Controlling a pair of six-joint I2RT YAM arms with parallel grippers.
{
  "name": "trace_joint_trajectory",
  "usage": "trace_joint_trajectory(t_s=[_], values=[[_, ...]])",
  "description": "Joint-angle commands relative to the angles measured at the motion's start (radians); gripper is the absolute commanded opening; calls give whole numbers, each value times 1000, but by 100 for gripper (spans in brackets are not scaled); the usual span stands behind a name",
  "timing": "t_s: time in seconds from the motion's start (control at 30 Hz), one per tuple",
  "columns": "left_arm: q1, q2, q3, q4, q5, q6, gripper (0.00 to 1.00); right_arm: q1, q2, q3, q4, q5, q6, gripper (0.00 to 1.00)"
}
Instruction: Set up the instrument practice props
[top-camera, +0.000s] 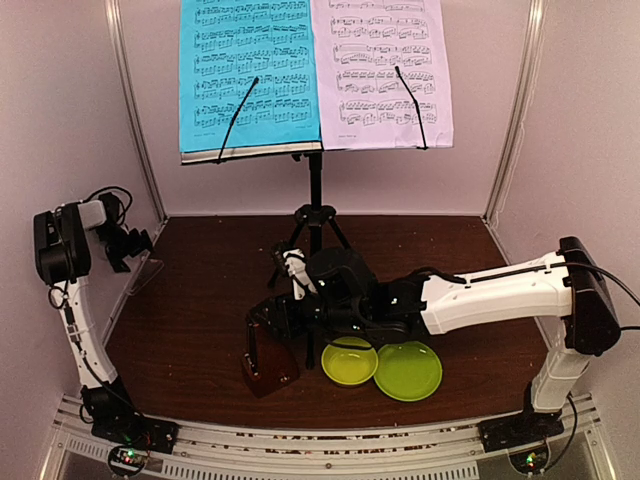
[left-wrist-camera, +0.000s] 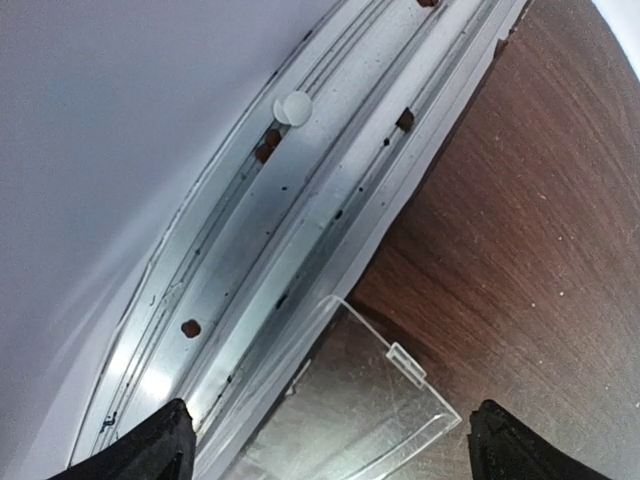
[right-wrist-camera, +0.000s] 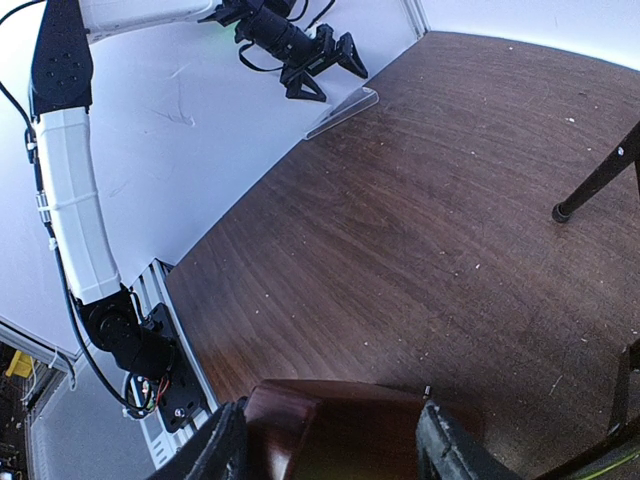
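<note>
The black music stand (top-camera: 315, 185) stands at the back on tripod legs and holds a cyan sheet (top-camera: 248, 70) and a pale lilac sheet (top-camera: 385, 70) of printed music. The small brown metronome (top-camera: 268, 365) is at the front centre of the table. My right gripper (top-camera: 270, 330) is part open at it; in the right wrist view both fingers (right-wrist-camera: 225, 450) are near the brown body (right-wrist-camera: 335, 430). My left gripper (top-camera: 135, 245) is wide open and empty at the left wall, over a clear plastic cover (left-wrist-camera: 350, 400).
A lime-green bowl (top-camera: 349, 360) and a lime-green plate (top-camera: 408, 371) lie just right of the metronome, under my right arm. A stand leg (right-wrist-camera: 600, 180) rests on the brown table. A metal rail (left-wrist-camera: 260, 230) runs along the left wall.
</note>
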Motion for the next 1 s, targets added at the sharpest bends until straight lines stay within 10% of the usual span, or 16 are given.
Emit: trace_joint_trajectory(t_s=[0.0, 0.43, 0.97], values=[[20, 54, 83, -75, 32, 16, 98, -2, 2, 16, -58, 15, -7, 58], [22, 99, 23, -40, 251, -48, 98, 0, -10, 4, -49, 17, 4, 58], [-80, -175, -121, 44, 176, -27, 96, 6, -8, 11, -45, 25, 6, 58]])
